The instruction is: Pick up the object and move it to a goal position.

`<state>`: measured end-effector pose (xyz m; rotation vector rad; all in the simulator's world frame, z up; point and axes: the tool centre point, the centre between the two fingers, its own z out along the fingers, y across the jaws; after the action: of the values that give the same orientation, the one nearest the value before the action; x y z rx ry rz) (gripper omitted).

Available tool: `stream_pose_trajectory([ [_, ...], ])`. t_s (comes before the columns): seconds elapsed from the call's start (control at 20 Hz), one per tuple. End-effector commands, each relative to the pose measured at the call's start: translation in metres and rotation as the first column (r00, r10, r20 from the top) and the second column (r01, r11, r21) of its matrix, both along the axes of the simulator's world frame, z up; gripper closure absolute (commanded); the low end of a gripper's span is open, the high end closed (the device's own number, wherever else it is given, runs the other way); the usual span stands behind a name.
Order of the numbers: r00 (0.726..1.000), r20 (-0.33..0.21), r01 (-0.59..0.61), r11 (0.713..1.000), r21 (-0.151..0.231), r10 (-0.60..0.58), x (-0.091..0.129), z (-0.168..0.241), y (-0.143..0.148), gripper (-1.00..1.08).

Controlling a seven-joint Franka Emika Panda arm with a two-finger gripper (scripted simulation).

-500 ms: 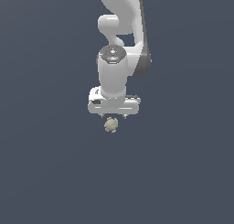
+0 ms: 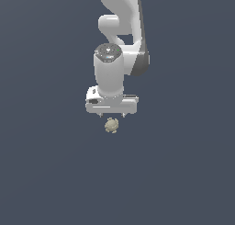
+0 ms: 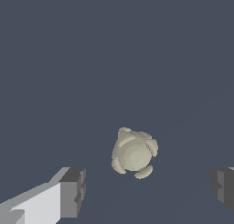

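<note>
The object [image 2: 111, 125] is a small knobbly beige-tan lump lying on the dark grey floor. In the exterior view it sits just past the lower edge of my white gripper [image 2: 111, 115], whose fingers are mostly hidden under the hand. In the wrist view the object [image 3: 134, 152] lies between and slightly beyond my two dark-tipped fingers [image 3: 73, 191], which stand wide apart. My gripper [image 3: 146, 189] is open and empty, touching nothing.
A plain dark grey floor [image 2: 46, 173] fills both views. The white arm [image 2: 121, 31] rises above the gripper toward the top of the exterior view. No other objects or edges show.
The gripper has shifted slightly; the object still lies on the floor just beyond it.
</note>
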<state>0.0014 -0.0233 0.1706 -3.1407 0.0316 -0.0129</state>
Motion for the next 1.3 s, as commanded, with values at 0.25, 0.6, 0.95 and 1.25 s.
stream_pose_trajectory([
  [0.25, 1.000, -0.001, 0.011, 1.000, 0.003, -0.011, -0.001, -0.002, -0.001, -0.92],
  [0.6, 0.996, -0.003, 0.094, 0.996, 0.004, -0.094, -0.005, -0.024, -0.001, -0.92],
  [0.95, 0.974, -0.007, 0.228, 0.974, 0.003, -0.228, -0.013, -0.059, -0.003, -0.92],
  [1.25, 0.955, -0.008, 0.298, 0.955, 0.000, -0.298, -0.018, -0.077, -0.004, -0.92],
])
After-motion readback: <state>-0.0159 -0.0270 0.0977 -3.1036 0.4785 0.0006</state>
